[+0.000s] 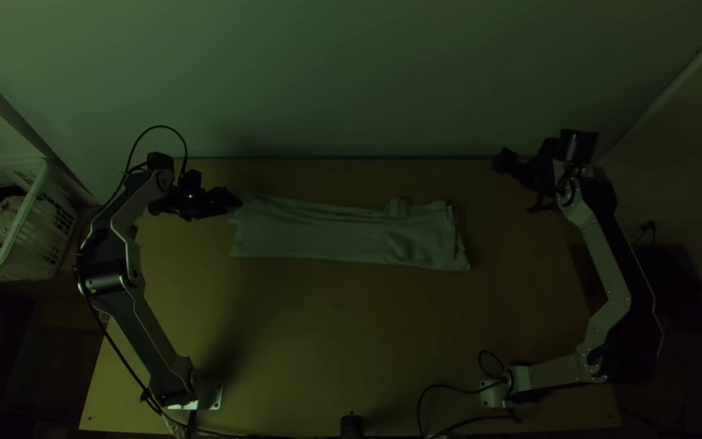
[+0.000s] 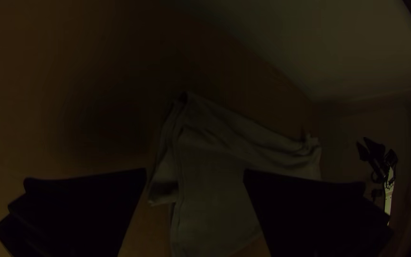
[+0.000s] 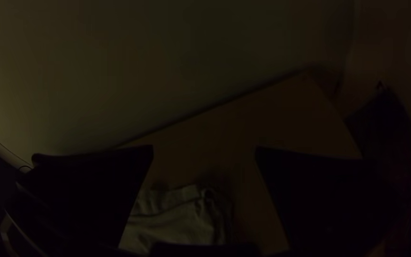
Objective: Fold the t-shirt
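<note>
T-shirt (image 1: 310, 232) lies on the bench (image 1: 351, 325) in a long folded strip, its long axis running crosswise. The left end effector (image 2: 195, 175), spread, is nearer, at one end; the right end effector (image 3: 204, 151), also spread, stands apart beyond the opposite end. Folding end toward end probably comes next.

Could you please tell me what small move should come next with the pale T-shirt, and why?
Probably lower the left black gripper and close it on the nearby end of the pale cloth T-shirt, ready to fold it inward. The shirt lies in a long, narrow strip on the light wooden table, and that gripper hovers open by this end.
</note>
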You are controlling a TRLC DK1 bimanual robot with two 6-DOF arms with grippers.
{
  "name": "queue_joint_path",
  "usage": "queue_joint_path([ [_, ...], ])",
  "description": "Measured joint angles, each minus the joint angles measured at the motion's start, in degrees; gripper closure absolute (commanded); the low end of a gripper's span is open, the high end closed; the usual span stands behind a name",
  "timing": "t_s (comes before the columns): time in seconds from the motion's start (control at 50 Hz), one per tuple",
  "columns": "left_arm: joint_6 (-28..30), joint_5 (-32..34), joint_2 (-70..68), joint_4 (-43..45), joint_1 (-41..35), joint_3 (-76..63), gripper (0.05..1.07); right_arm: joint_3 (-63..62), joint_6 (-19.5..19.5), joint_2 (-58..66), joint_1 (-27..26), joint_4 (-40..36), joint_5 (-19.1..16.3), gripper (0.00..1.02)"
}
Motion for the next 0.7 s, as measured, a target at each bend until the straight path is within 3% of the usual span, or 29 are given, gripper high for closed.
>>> queue_joint_path([
  [0.46, 1.73, 1.55, 3.48, 0.09, 0.24, -0.24, 0.09, 0.39, 0.63, -4.92, -1.86, 0.07, -1.16, 0.03],
  [0.7, 1.88, 1.55, 3.48, 0.94, -3.85, -0.24, 0.09, 0.39, 0.63, -5.22, -1.99, 0.0, -1.16, 0.03],
])
